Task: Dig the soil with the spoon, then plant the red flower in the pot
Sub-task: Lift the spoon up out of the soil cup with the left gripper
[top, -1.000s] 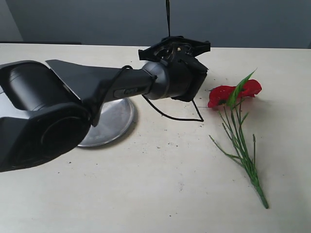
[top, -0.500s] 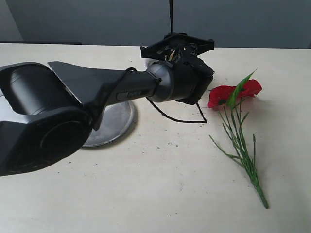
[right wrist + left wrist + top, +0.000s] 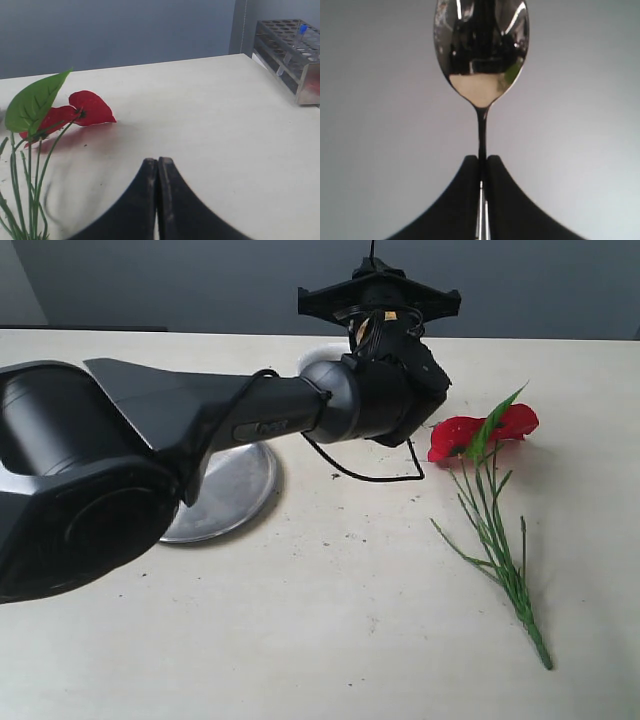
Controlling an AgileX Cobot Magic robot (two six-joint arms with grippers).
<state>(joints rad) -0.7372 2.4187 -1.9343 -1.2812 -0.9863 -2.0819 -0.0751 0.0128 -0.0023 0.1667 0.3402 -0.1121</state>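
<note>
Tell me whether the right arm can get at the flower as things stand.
Probably yes. The flower lies flat on open table just ahead of the right pincer, nothing between them. But the pincer is shut and must open first.

Left tool (image 3: 481,165) clamped; right tool (image 3: 158,167) closed, empty.

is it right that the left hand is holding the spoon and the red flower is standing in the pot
Not quite. The left hand does hold the spoon, but the red flower is lying flat on the table, as the exterior view shows.
</note>
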